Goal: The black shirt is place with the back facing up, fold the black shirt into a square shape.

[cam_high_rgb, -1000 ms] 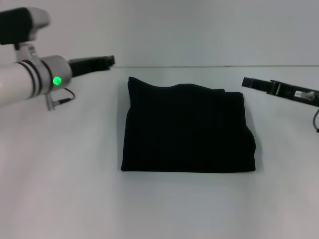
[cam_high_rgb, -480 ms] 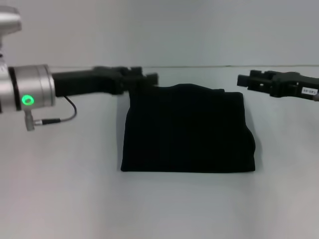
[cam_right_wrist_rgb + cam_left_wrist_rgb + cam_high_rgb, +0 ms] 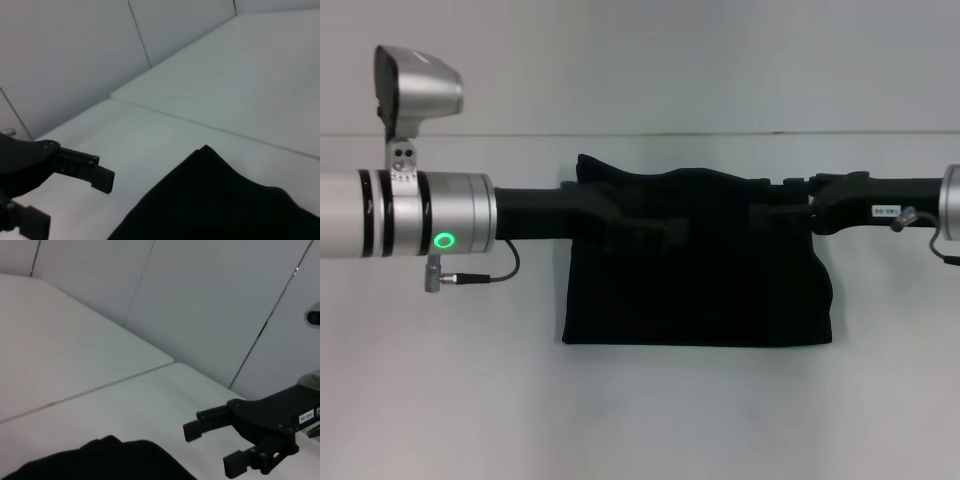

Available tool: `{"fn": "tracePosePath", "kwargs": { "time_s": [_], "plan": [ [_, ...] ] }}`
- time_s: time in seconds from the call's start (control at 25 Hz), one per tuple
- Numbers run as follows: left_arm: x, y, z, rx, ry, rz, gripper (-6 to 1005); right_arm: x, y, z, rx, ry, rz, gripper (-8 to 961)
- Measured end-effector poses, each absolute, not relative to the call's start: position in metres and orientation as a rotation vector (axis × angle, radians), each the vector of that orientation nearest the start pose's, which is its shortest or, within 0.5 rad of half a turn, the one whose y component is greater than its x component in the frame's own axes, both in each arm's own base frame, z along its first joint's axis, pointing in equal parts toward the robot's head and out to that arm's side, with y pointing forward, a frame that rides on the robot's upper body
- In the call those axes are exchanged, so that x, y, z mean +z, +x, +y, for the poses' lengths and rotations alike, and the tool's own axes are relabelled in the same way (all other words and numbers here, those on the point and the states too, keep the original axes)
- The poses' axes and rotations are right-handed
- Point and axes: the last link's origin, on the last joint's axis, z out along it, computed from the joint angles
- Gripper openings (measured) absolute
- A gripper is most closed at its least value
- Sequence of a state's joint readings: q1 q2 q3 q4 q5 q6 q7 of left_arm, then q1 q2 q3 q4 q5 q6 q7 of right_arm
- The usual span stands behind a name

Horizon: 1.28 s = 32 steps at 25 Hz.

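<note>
The black shirt (image 3: pixel 695 265) lies folded into a near square at the middle of the table (image 3: pixel 440 400). Both arms have swung in over its far half: the left gripper (image 3: pixel 665 228) and the right gripper (image 3: pixel 220 442) are both spread and empty, so the fold looks finished.

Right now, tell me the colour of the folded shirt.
Plain black shirt, no lettering showing; clearest in the head view.
</note>
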State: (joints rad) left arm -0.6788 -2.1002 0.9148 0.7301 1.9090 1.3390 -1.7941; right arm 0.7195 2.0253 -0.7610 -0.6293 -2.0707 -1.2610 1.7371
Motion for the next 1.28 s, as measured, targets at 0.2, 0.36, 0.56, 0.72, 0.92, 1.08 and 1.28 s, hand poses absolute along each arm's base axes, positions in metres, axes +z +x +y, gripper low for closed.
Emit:
{"fn": "tracePosePath", "kwargs": {
  "time_s": [0.2, 0.36, 0.56, 0.72, 0.92, 1.08, 1.28],
  "plan": [
    [-0.030, -0.190, 0.387, -0.628, -2.700, -0.830, 965, 0.003, 0.234, 0.411, 0.466, -2.535, 0.873, 884],
    [-0.035, -0.191, 0.387, -0.586, -2.710, -0.808, 960, 0.002, 0.235, 0.410, 0.460, -2.537, 0.871, 922],
    [-0.034, -0.197, 0.386, -0.514, -2.732, -0.792, 954, 0.007, 0.238, 0.405, 0.445, -2.580, 0.852, 928],
    [-0.035, -0.200, 0.384, -0.489, -2.743, -0.790, 950, 0.012, 0.244, 0.398, 0.415, -2.622, 0.853, 923],
    [-0.037, -0.199, 0.384, -0.484, -2.747, -0.782, 949, 0.016, 0.252, 0.395, 0.388, -2.619, 0.868, 918],
    [-0.036, -0.198, 0.384, -0.484, -2.748, -0.777, 949, 0.017, 0.253, 0.395, 0.386, -2.620, 0.866, 893],
    [-0.037, -0.198, 0.384, -0.484, -2.748, -0.775, 949, 0.016, 0.253, 0.395, 0.385, -2.616, 0.867, 881]
  ]
}}
